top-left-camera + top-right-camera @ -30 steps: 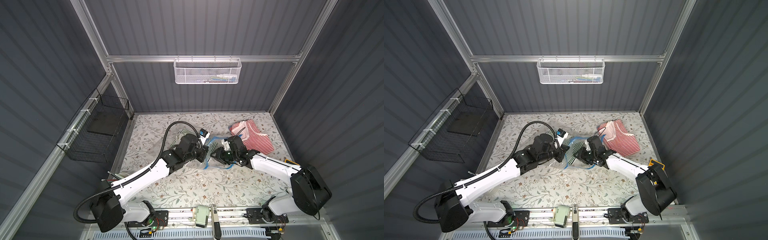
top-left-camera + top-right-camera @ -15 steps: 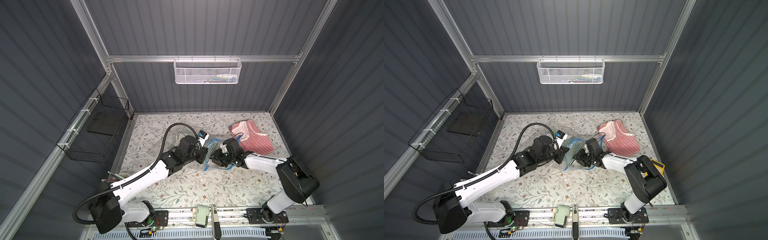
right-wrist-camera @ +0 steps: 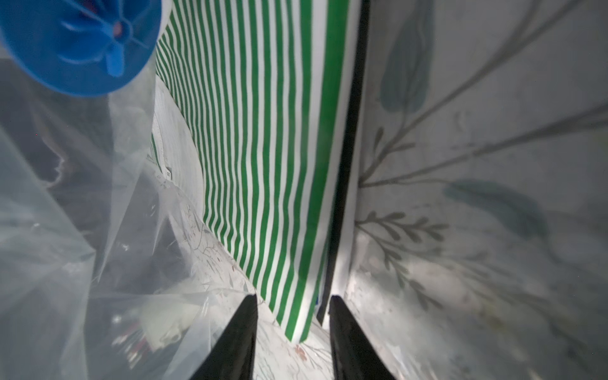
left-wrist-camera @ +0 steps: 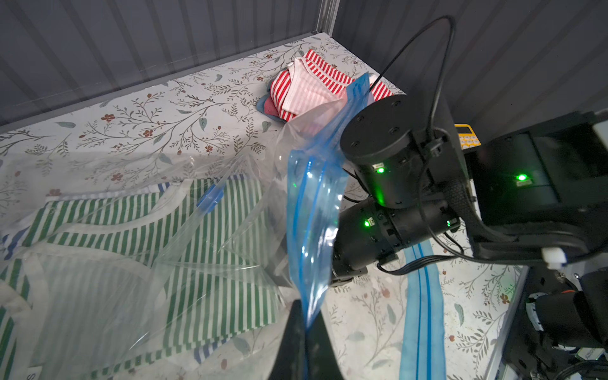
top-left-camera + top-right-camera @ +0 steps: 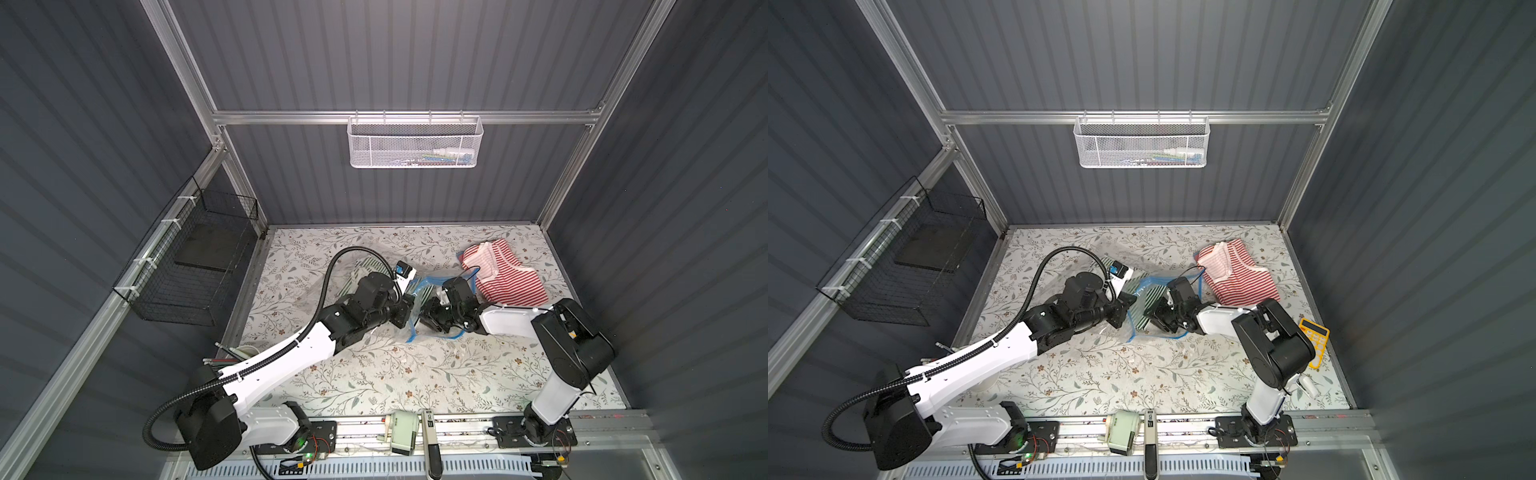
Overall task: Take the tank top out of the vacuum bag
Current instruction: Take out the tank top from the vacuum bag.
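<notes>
Two arms meet a little back of the middle of the table (image 5: 365, 374), both at the mouth of the vacuum bag (image 4: 243, 240). The bag lies crumpled there. Its clear body spreads toward the back left corner and its mouth faces the right edge.

The left gripper (image 4: 306, 317) has its jaws pressed fully together on one blue zip strip (image 4: 312, 210), holding that lip up off the table. The other zip strip (image 4: 421, 296) lies flat on the cloth under the right arm, so the mouth gapes.

The right gripper (image 3: 292, 329) is inside the bag, low over the table. Its fingers (image 3: 243, 329) stand partly apart with a corner of the tank top (image 3: 269, 164) between them. We see a gap on each side, so we note nothing gripped.

The tank top, green and white stripes, lies flat inside the bag. The round blue valve cap (image 3: 79, 42) sits in the plastic close by the right wrist camera.

Edges and room:
- A red-striped top (image 5: 507, 278) lies by the back right corner, just behind the right wrist and near the bag's mouth. We cannot tell whether the two touch.
- A yellow calculator (image 5: 1314, 336) sits at the right edge, beside the right arm's elbow.
- Open floral cloth runs along the front edge between the two arm bases, and along the back edge behind the bag.
</notes>
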`<state>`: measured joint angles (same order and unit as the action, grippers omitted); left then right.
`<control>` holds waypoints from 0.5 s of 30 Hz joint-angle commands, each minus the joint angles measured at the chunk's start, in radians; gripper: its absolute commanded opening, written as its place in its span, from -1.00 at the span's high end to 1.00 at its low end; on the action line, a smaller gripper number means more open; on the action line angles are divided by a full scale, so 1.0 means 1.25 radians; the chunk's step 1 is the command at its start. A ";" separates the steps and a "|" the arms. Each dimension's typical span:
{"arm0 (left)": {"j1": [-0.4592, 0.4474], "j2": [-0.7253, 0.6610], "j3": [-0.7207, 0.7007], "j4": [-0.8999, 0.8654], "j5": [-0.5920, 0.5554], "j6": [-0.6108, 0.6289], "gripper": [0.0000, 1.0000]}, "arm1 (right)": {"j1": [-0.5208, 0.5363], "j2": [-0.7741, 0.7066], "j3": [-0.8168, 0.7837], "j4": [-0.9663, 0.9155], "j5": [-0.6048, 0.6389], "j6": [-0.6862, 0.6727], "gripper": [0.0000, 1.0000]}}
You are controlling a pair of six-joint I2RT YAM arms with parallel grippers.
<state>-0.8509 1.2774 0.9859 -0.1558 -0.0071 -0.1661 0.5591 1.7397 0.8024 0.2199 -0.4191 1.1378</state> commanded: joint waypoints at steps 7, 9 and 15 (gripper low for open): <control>0.000 -0.022 0.005 -0.010 -0.008 0.004 1.00 | 0.001 0.029 0.024 0.012 0.020 0.011 0.27; 0.000 -0.019 0.005 -0.007 -0.009 0.005 1.00 | 0.001 0.032 0.029 0.012 0.018 0.009 0.27; 0.000 -0.020 0.004 -0.007 -0.006 0.002 1.00 | 0.002 0.046 0.039 0.004 0.022 0.004 0.29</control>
<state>-0.8509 1.2755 0.9859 -0.1570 -0.0074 -0.1658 0.5591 1.7775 0.8318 0.2317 -0.4107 1.1446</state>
